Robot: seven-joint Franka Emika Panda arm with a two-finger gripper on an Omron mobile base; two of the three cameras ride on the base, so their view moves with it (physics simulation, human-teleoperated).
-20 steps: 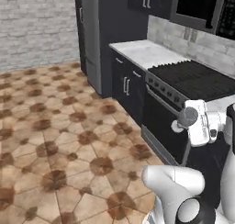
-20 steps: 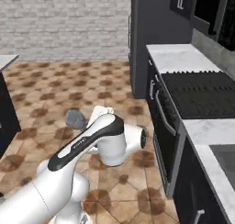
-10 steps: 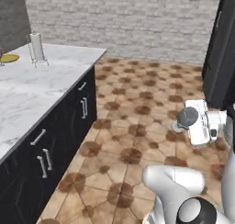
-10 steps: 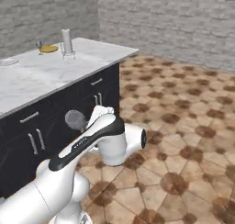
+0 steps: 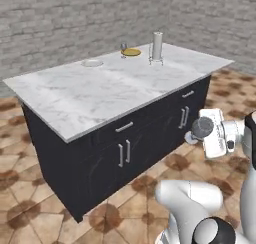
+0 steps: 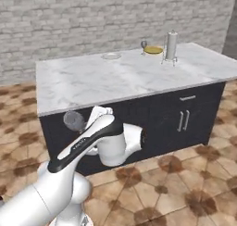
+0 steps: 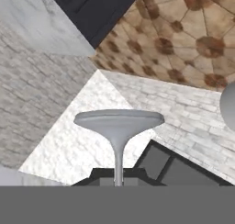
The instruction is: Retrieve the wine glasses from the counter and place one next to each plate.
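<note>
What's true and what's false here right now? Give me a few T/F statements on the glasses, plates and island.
1. The gripper is shut on the stem of a wine glass. True.
2. A second wine glass stands right beside the yellow-orange plate on the island. True.
3. The paper-towel roll lies on its side. False: it stands upright on its stand, near the yellow-orange plate.
4. The white-grey plate has a glass next to it. False: no glass stands by it.
5. The island's cabinet doors hang open. False: they are closed.
</note>
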